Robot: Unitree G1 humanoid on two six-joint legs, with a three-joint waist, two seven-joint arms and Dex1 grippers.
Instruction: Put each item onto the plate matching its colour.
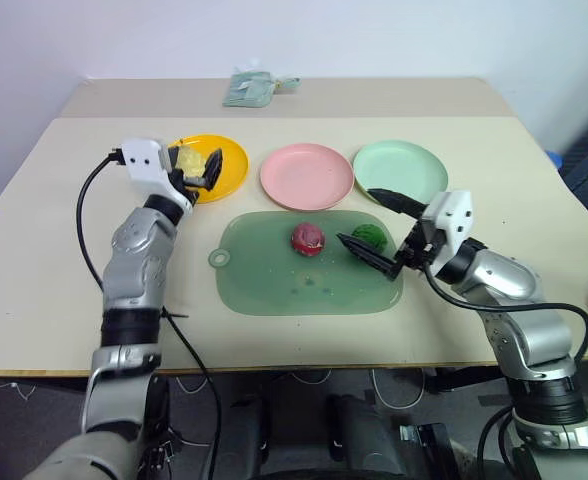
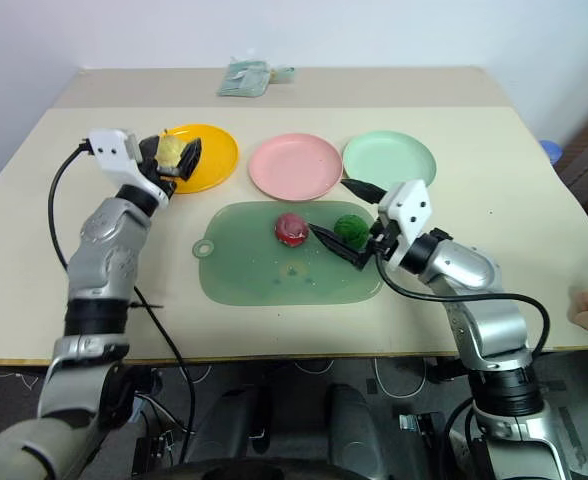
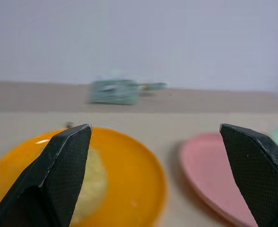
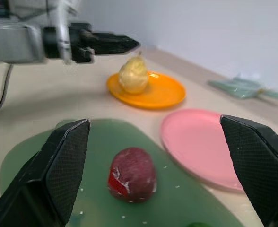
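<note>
Above the mat, the right pincer gapes wide and empty, the green ball below its fingers, the red ball just beyond its tips. Past them lie the pink plate and green plate. The left pincer, spread wide and holding nothing, hovers at the yellow plate, the pear resting there just beside one finger. Risks: that finger could nudge the pear off; the right fingers, closing off-centre, could send a ball rolling.
</note>
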